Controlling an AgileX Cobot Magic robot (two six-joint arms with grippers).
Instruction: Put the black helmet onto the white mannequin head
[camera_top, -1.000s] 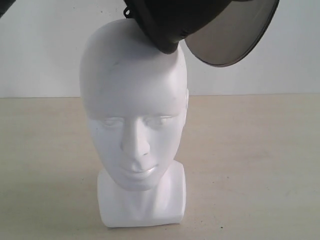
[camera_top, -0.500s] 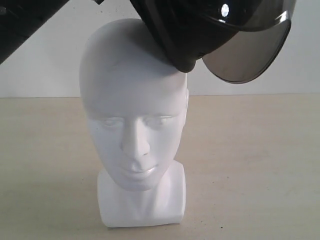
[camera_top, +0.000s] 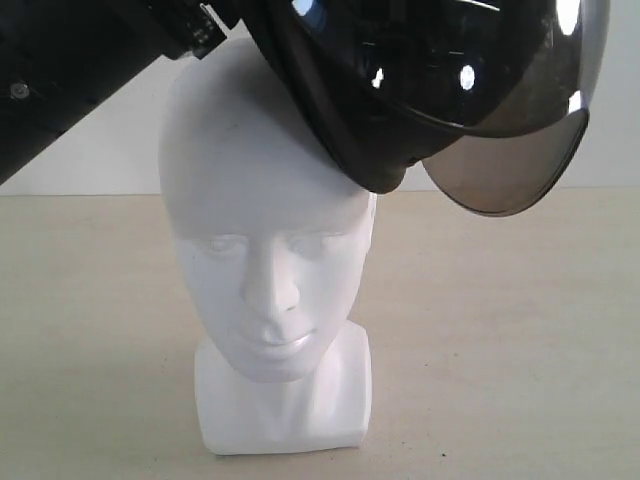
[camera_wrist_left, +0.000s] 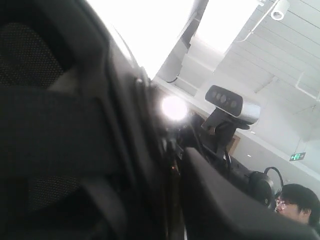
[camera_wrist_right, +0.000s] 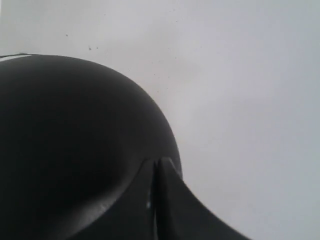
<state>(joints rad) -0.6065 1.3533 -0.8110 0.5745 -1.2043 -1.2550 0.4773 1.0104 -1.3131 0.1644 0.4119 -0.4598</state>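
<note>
**Helmet rim tilted across the crown, one side of the head bare**

The black helmet (camera_top: 340, 90) hangs tilted above the white mannequin head (camera_top: 265, 250). Its dark lower rim cuts diagonally across the crown. In the exterior view the rim's lowest point sits just beside the temple on the right, where it appears to touch or nearly touch the head. The left half of the crown is uncovered. The smoky visor (camera_top: 500, 170) juts out past the head on the right, well above the table (camera_top: 520, 330).

The head stands upright on its base block, with open tabletop on both sides and in front of it.

The left arm (camera_top: 70, 70) slants in from the upper left to the helmet's rear edge. The left gripper (camera_wrist_left: 167, 170) pinches that rim. One finger lies outside the shell, and the other is lost in the dark padded lining.

The right gripper (camera_wrist_right: 155, 167) has its fingers pressed together with only a thin seam between them. It grips nothing and sits just beside the helmet's rounded shell.
</note>
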